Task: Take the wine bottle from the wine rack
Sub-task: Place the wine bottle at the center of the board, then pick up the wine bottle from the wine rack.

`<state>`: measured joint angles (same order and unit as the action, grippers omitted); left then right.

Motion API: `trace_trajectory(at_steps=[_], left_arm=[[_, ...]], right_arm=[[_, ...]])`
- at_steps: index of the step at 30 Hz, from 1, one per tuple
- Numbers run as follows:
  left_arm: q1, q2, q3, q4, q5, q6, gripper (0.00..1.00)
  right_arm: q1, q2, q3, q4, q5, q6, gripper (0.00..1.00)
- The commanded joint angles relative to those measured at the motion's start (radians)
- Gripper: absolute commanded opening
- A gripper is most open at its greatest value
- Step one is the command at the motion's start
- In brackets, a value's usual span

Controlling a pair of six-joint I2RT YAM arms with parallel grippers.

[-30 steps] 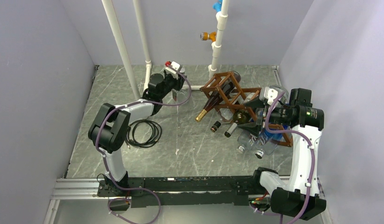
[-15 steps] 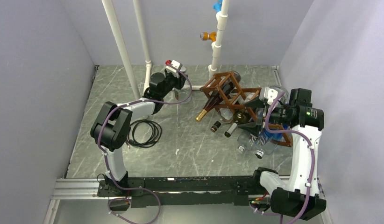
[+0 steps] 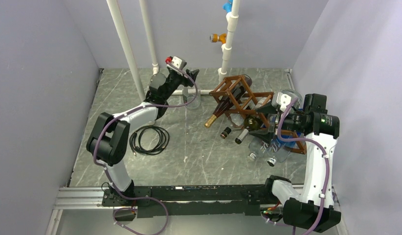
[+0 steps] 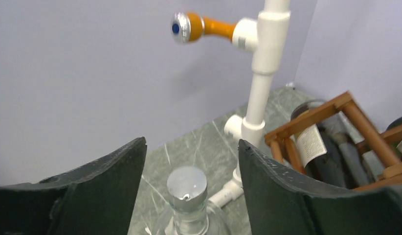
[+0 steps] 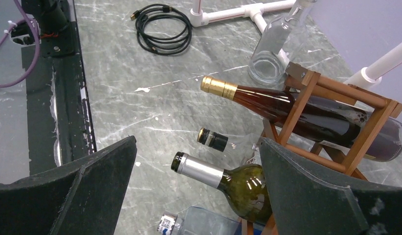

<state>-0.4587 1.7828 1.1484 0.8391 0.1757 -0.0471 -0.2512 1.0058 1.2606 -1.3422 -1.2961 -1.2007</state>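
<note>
Grey marbled counter (image 3: 189,147), inspected left to right.

Left arm (image 3: 140,112): the left jaws stand wide apart and grip nothing. In the left wrist view the silver-capped top of an upright clear glass bottle (image 4: 187,188) sits below and between the two fingers (image 4: 101,191), touching neither. That bottle stands on the counter beside the white pipes (image 4: 260,83), apart from the wine rack (image 3: 238,95).

The rack, of reddish-brown wood, lies right of centre. The right wrist view shows four bottles in it, necks pointing out:
- a gold-capped wine bottle (image 5: 257,98) in an upper cell
- a dark-capped neck (image 5: 212,140)
- a green wine bottle (image 5: 238,183) with silver foil
- lowest, a clear bottle (image 5: 199,223), partly cut off

Right arm (image 3: 316,152): the right jaws are likewise wide open and empty, held by the rack's right end. The dark-capped neck and the green bottle's neck fall between the jaws' line but ahead of them, untouched.

Assessment: the step in hand is the left jaws' release of the standing clear bottle, and no grasp is made. Which bottle is intended next cannot be told. The next move calls for the left jaws to draw back from the standing bottle
</note>
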Motion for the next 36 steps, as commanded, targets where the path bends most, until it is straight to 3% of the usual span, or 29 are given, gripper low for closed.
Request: trace_trajectory(at_steps=[1,11,24,36], left_arm=[[-0.001,-0.099,-0.02,0.042,-0.002,-0.041,0.77],[0.001,-0.286,-0.051,-0.214,0.055,-0.13,0.99],[0.002,-0.474,-0.062,-0.573,0.152,-0.259,1.0],[0.002,-0.626,-0.198,-0.686,0.19,-0.385,1.0]], right_arm=[[-0.005,-0.017,-0.003,0.025,-0.041,-0.009,0.99],[-0.011,-0.027,0.004,0.026,-0.043,0.0,0.99],[-0.013,-0.037,0.039,0.024,-0.027,0.108,0.99],[-0.02,-0.075,0.112,0.092,0.083,0.444,1.0]])
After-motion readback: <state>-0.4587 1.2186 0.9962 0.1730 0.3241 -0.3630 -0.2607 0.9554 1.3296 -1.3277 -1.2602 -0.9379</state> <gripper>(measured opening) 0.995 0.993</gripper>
